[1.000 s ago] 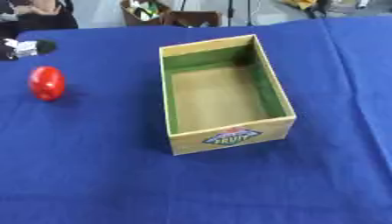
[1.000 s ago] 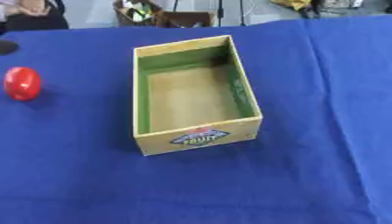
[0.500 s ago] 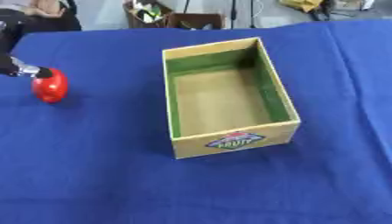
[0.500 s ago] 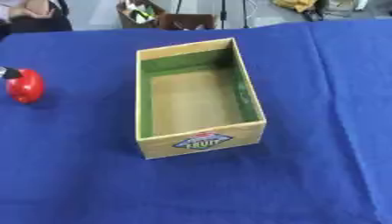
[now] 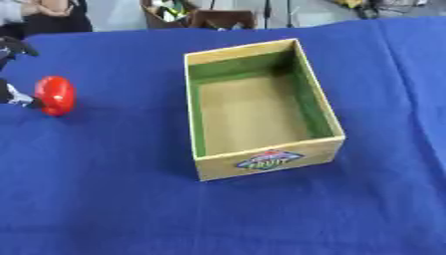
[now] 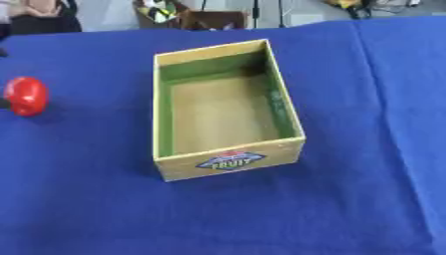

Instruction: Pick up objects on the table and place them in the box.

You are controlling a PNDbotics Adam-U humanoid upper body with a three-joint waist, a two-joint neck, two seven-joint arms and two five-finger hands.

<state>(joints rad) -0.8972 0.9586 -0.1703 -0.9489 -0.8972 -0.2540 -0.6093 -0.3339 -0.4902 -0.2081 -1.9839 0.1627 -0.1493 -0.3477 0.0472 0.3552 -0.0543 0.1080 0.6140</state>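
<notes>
My left hand (image 5: pixel 12 74) shows only at the far left edge of the left eye view, black w/ silver bits. Part of it touches the left side of the red object (image 5: pixel 55 94), but I can't tell if the fingers are spread or curled round it; too much is cut off by the edge. The red object is rounded & glossy, sits on the blue tablecloth (image 5: pixel 113 199), well apart from the box (image 5: pixel 263 162) & to its left. Box is wooden, open-topped, green on the inner walls, tan floor, nothing inside. Its near end wall has a label reading FRUIT (image 6: pixel 231 161). Box stands about mid-table, long side running away from me, turned slightly askew.
</notes>
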